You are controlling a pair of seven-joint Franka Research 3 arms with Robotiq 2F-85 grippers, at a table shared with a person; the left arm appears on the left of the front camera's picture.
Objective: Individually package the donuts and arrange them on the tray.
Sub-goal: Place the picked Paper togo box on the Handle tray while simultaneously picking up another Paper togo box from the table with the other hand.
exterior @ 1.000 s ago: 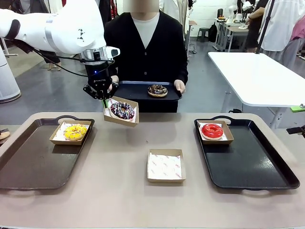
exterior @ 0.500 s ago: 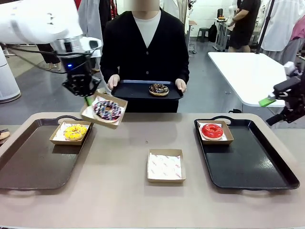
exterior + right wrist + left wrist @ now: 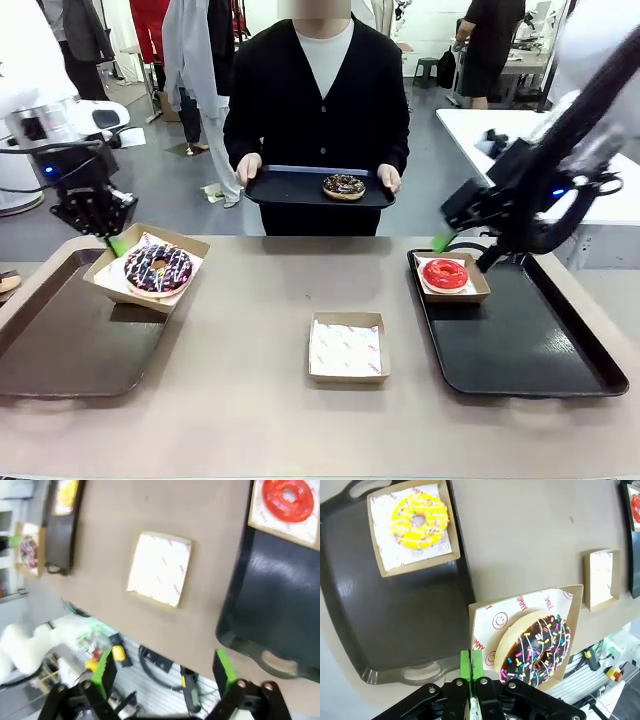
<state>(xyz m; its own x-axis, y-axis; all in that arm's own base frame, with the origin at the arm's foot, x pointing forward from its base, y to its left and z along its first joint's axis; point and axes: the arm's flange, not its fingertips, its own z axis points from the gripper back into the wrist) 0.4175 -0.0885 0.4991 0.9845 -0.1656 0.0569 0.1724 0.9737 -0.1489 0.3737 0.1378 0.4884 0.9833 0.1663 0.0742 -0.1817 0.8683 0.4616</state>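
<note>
Right wrist view blurs everything; the red donut (image 3: 289,499) runs off its top edge. From the front, the held box (image 3: 112,290) hides the yellow donut (image 3: 419,521).

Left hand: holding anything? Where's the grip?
Yes. The left hand is shut on the rim of the cardboard box carrying the sprinkled donut.

A tan, round-cornered table (image 3: 250,330) carries three things directly on its top. Near the middle sits an empty cardboard box (image 3: 347,348) — shallow, square, lined with printed white paper. Well off to the robot's left of that box lies the left tray (image 3: 70,350). Near the box's other side lies the right tray (image 3: 520,345). Both are dark with loop handles and lie flat — neither touches the box.
</note>
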